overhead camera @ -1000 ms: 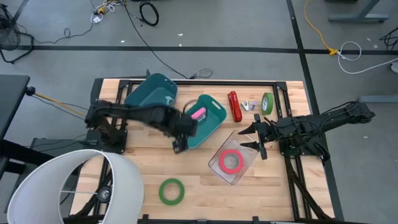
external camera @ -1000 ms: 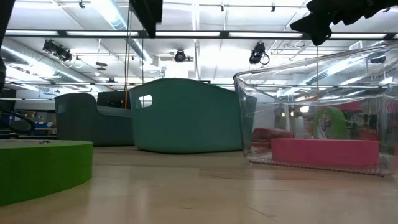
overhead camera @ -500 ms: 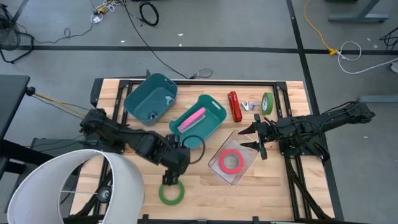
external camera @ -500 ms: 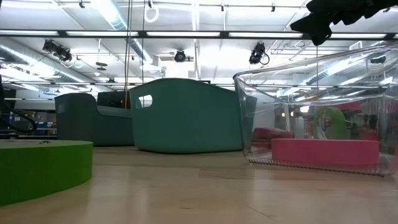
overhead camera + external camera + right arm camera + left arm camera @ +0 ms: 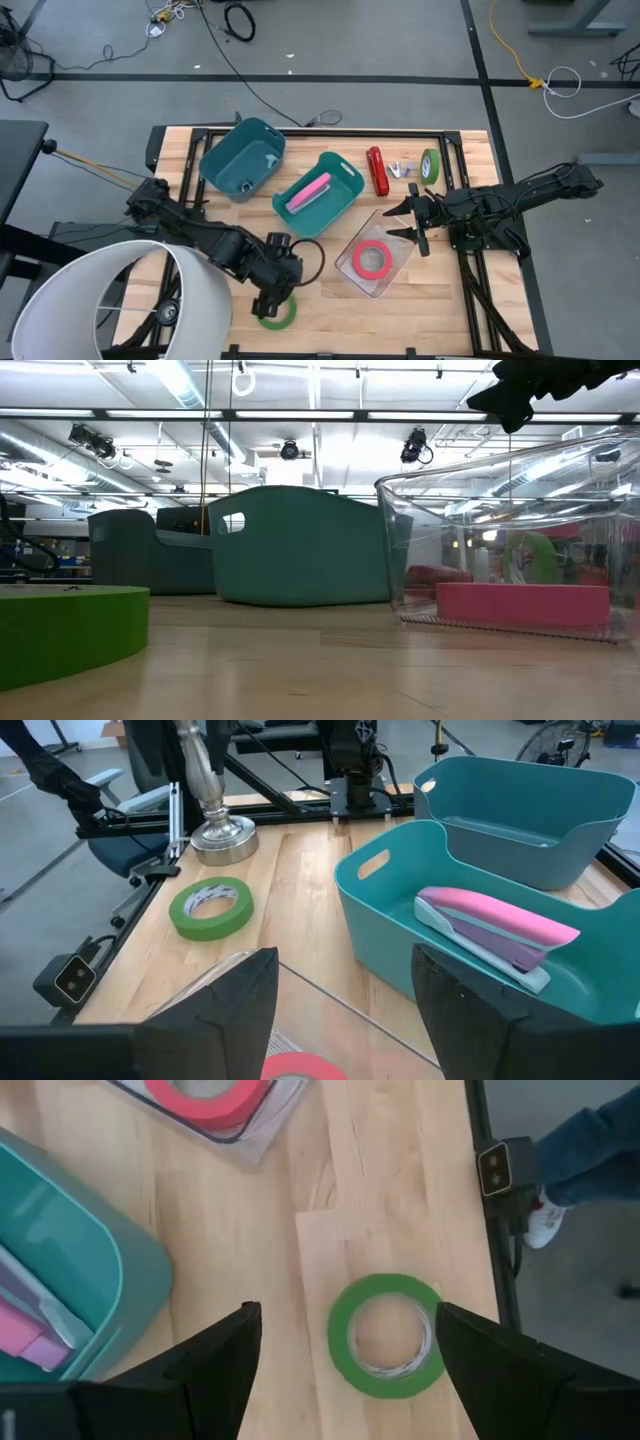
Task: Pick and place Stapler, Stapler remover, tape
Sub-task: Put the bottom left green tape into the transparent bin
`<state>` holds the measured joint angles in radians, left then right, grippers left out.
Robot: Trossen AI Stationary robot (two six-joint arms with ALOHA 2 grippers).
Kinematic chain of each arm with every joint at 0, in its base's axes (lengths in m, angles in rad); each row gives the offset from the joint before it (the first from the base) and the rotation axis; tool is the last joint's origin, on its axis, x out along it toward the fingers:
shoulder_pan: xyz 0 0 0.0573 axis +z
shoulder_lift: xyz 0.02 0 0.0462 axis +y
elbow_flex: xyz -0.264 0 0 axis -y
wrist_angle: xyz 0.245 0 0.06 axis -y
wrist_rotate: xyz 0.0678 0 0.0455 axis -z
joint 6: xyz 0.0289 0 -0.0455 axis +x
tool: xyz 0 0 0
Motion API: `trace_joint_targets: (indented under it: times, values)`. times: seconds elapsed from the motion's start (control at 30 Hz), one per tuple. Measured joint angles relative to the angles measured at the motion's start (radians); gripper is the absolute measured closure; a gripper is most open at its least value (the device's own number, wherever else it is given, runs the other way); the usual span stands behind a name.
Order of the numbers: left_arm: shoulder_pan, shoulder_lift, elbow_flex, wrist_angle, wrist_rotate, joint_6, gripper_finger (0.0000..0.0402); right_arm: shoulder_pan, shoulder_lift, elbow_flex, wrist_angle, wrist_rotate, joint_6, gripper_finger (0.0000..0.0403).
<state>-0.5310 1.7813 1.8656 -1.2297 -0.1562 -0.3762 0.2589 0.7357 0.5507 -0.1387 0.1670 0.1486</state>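
A flat green tape roll (image 5: 278, 310) (image 5: 387, 1335) lies on the wood near the table's near edge. My left gripper (image 5: 272, 296) (image 5: 347, 1320) hovers open above it, one finger on either side, and touches nothing; the low view shows the green tape roll (image 5: 60, 630) with no fingers around it. A red tape roll (image 5: 372, 259) lies in a clear container (image 5: 398, 262). My right gripper (image 5: 414, 222) (image 5: 345, 970) waits open at that container's right side. A red stapler (image 5: 377, 171), a staple remover (image 5: 402, 168) and an upright green roll (image 5: 430, 166) sit by the far edge.
Two teal bins stand at the far left-centre: one (image 5: 243, 158) nearly empty, the other (image 5: 320, 190) holding a pink stapler (image 5: 309, 190). A white lamp shade (image 5: 120, 300) overhangs the near left corner, and its metal base (image 5: 222, 835) shows in the right wrist view. A person's leg and shoe (image 5: 565, 1175) stand off the table.
My left arm has swung from beside the teal bin holding the pink stapler toward the table's near edge. It now hangs over the flat green tape roll. It has left the top of the low view. The right arm and all objects have kept still.
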Motion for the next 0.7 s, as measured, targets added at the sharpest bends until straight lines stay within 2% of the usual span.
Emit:
trace_joint_targets:
  times: [0.37,0.57,0.7]
  values:
    - [-0.025,0.128,-0.003,0.005,0.083,0.002,0.0099,0.000,0.000,0.000,-0.007,-0.002,0.027,0.0172]
    - [-0.037,0.209,-0.003,0.006,0.115,-0.085,0.0101,0.000,0.000,0.000,-0.006,-0.001,0.027,0.0172]
    - [-0.044,0.223,-0.003,0.013,0.068,-0.056,0.0114,0.000,0.000,0.000,-0.006,0.000,0.027,0.0172]
